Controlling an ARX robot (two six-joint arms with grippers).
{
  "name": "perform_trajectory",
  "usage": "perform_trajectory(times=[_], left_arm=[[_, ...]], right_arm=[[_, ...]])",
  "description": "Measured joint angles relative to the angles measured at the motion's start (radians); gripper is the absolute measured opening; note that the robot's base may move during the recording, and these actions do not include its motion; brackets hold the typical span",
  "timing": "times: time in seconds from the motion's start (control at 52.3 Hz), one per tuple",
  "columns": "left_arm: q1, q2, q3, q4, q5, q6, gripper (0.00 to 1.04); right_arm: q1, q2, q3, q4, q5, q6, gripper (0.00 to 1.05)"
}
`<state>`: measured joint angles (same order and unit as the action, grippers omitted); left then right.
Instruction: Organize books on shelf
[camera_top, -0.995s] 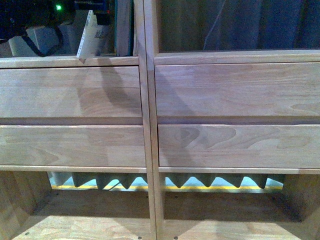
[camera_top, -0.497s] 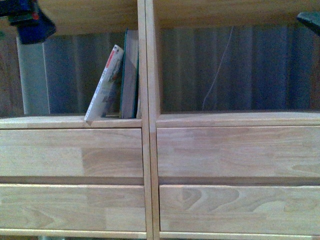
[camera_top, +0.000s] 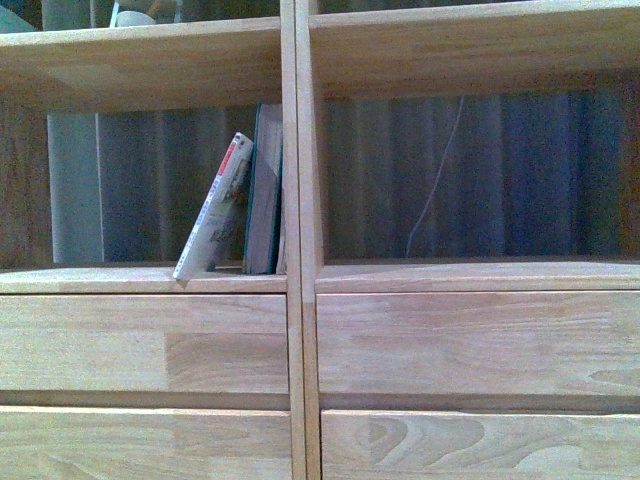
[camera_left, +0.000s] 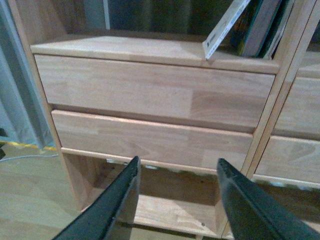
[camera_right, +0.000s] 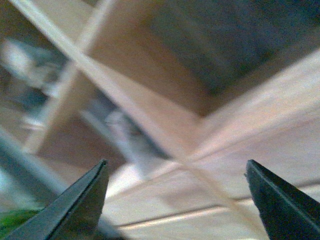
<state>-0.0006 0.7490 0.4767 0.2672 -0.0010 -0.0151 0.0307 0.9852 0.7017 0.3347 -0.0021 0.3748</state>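
Note:
A thin white paperback with red marks leans to the right against upright dark-teal books in the left compartment of the light-wood shelf, hard by the centre post. Its lower corner juts over the board's front edge. The teal books also show in the left wrist view. My left gripper is open and empty, low before the drawer fronts, well below the books. In the blurred right wrist view my right gripper is open, close to shelf boards. Neither arm shows in the front view.
Two drawer fronts sit below each compartment. The right compartment holds no books; a dark curtain and a thin cord hang behind it. A lower open compartment lies under the drawers. Wooden floor spreads to the shelf's left.
The front view has climbed: the books' compartment has slid down the picture and the board above it has come into sight. The blue and dark arm parts at the top corners have left the view.

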Motion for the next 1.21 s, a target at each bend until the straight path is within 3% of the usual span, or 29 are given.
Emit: perform_trajectory(times=[0.096, 0.23, 0.363, 0.727, 1.205], left_arm=[[0.0, -0.05, -0.084, 0.035, 0.002, 0.003, 0.26], [0.0, -0.109, -0.171, 0.063, 0.001, 0.003, 0.03], [0.0, -0.161, -0.24, 0.076, 0.001, 0.006, 0.03], [0.0, -0.299, -0.359, 0.066, 0.001, 0.006, 0.03], [0.0, -0.463, -0.43, -0.025, 0.0, 0.007, 0.03]], right_arm=[[-0.029, -0.048, -0.132, 0.034, 0.006, -0.222, 0.46], [-0.029, -0.116, -0.262, 0.088, 0.0, -0.322, 0.24], [-0.029, -0.183, -0.358, 0.122, 0.001, -0.353, 0.02], [-0.029, -0.34, -0.538, 0.14, 0.001, -0.365, 0.03], [-0.029, -0.549, -0.643, 0.039, 0.001, -0.366, 0.03]])
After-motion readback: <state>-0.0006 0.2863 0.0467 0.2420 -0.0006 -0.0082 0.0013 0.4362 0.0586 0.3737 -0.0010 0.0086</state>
